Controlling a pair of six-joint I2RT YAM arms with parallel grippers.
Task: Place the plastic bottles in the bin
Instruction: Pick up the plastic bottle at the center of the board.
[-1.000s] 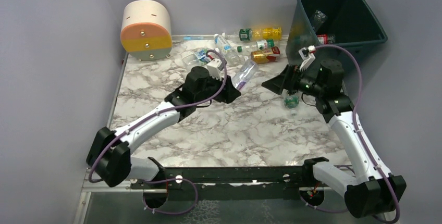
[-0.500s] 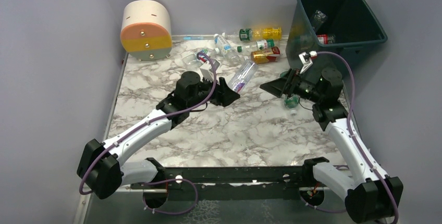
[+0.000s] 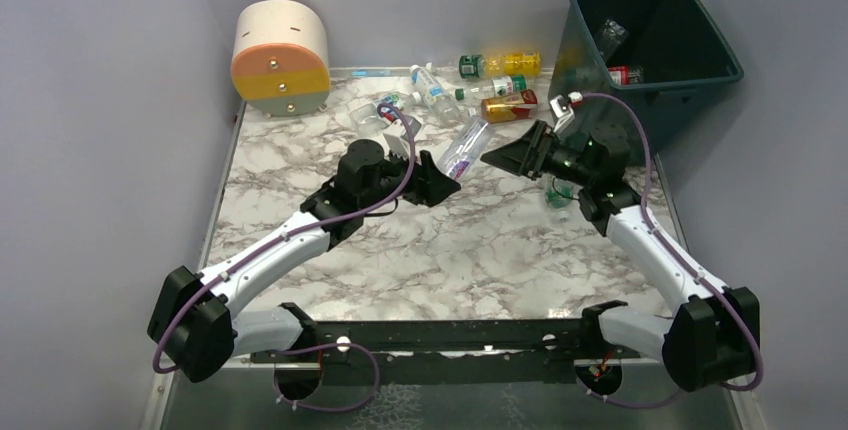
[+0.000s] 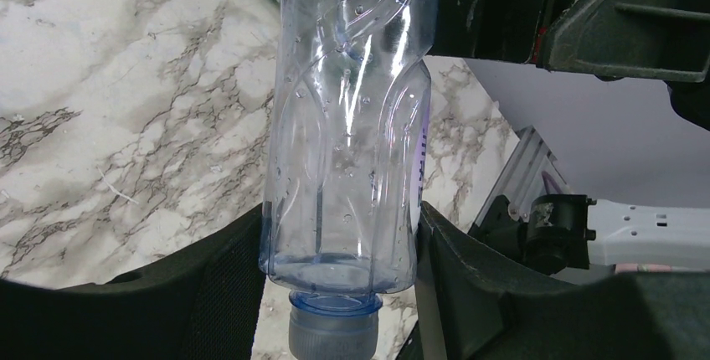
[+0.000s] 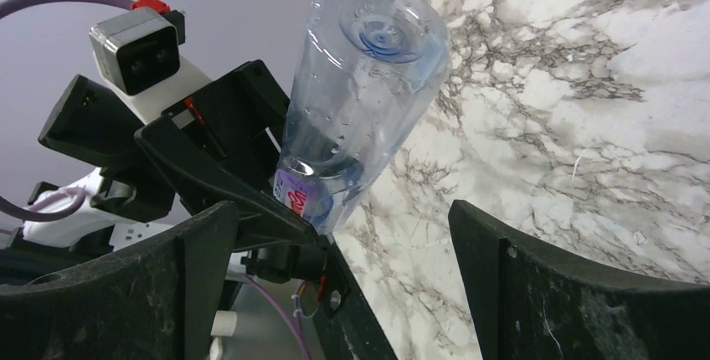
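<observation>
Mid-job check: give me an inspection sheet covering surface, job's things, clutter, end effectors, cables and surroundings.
Surface: marbled table top, no spills seen.
Job's things: clear bottle held off the table; bin far right, two bottles visible inside; loose bottles lie along the far edge; partly green bottle lies apart, right of centre.
Clutter: small cream cabinet with orange, yellow and green drawers, far left corner.
End effectors: left end effector shut on clear bottle near its cap; right end effector open, facing the bottle's base, not gripping.
Cables: purple cable on each arm, nothing snagged.
Surroundings: plain lilac walls; nothing else seen.
</observation>
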